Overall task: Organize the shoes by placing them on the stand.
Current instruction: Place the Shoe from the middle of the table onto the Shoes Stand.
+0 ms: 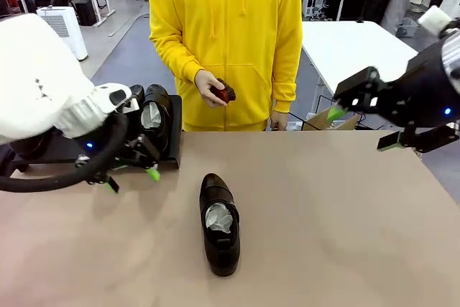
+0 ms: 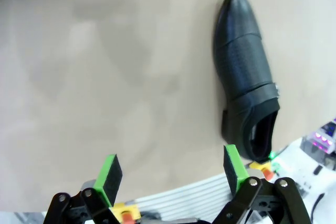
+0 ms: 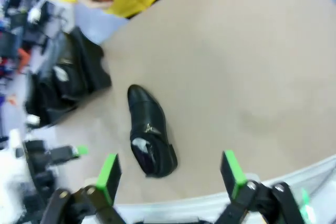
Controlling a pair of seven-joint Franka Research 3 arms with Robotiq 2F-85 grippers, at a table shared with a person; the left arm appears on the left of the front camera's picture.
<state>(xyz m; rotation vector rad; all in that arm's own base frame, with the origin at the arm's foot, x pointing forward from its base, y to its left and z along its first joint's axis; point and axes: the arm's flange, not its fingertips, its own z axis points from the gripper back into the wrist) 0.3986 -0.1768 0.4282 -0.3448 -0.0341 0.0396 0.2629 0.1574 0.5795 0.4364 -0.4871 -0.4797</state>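
Black leather shoe (image 1: 218,223) lies mid-surface toward the near edge, another (image 1: 154,116) on the stand (image 1: 169,150) at the far-left corner; left tool (image 1: 131,177) and right tool (image 1: 363,129) gape wide, empty.

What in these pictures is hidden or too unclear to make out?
- Stand, front view: mostly hidden behind the left arm, so how many shoes sit on it cannot be counted.
- Shoes on the stand, right wrist view: blurred into one dark mass.
- Small dark-red object in the person's hand: partly covered by fingers.
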